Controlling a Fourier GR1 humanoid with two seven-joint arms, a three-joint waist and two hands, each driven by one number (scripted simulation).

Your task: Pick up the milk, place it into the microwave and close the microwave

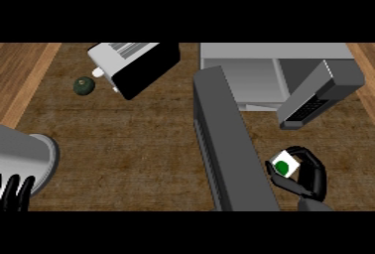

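The right robot hand [307, 173] shows low at the right of the head view, its black fingers and thumb curled around the milk [285, 164], a small white carton with a green round mark on the face turned up toward the head. The carton sits inside that grasp, held above the brown counter [132, 149], and part of it is hidden by the fingers. Just to the left of the right robot hand runs the open microwave door [227, 149], a long dark grey panel swung out toward the robot. Beyond the hand, farther from the robot, stands the microwave [271, 64], its pale grey cavity open and facing the carton; the milk is outside that cavity, near the door's free end. A dark grey block with a keypad [319, 94] juts out just beyond the hand, tilted at the microwave's right side. Far to the left, the left robot hand [15, 193] rests at the lower edge with straight fingers pointing up, holding nothing. Just beyond it stands a grey round container [29, 158]. Well beyond that are a toaster [132, 64] and 1 dark green avocado [84, 85].
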